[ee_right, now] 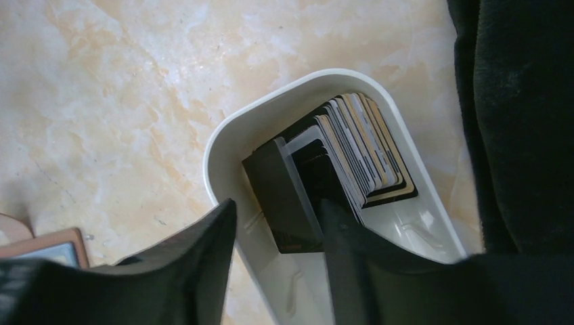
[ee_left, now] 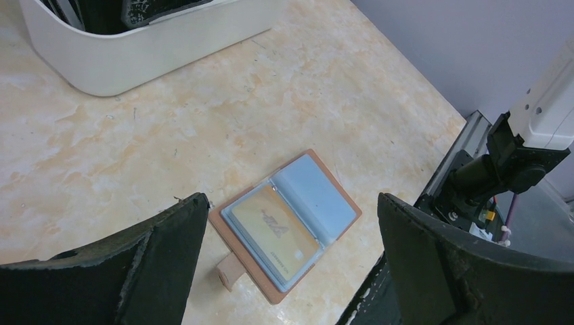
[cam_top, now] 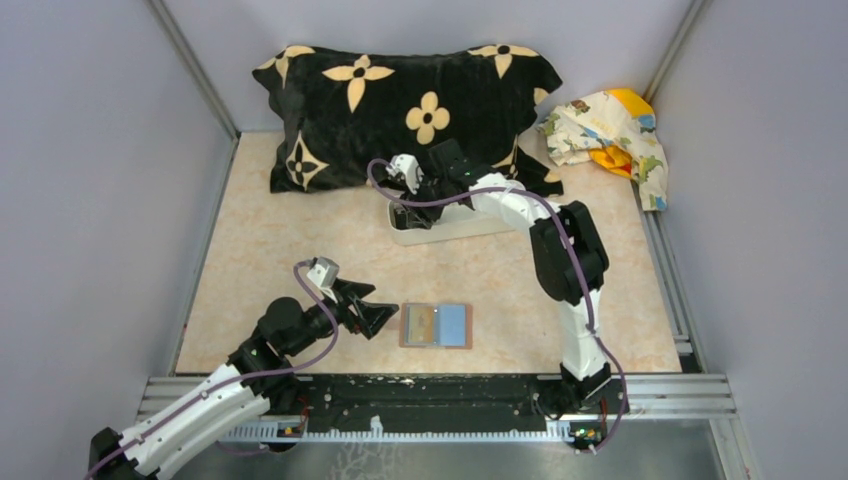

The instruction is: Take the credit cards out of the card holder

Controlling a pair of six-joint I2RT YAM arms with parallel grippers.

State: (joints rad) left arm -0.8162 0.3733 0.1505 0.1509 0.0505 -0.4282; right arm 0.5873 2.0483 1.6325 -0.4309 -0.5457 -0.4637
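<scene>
The card holder [cam_top: 436,325] lies open and flat near the front edge, brown-rimmed with light blue pockets. A tan-yellow credit card [ee_left: 274,231] sits in its left pocket [ee_left: 288,223]. My left gripper [cam_top: 385,318] hovers just left of it, its jaws wide open and empty [ee_left: 292,203]. My right gripper [cam_top: 408,195] hangs over the left end of the white tray [ee_right: 223,135]. Its jaws stand apart [ee_right: 277,206] around a dark card [ee_right: 288,203] that leans inside the tray. Beside it stands a stack of several dark and tan cards [ee_right: 365,152].
A black pillow [cam_top: 400,110] with tan flowers lies behind the tray [cam_top: 470,225]. A crumpled patterned cloth [cam_top: 610,130] fills the back right corner. Grey walls close in both sides, and a metal rail [cam_top: 440,390] runs along the front.
</scene>
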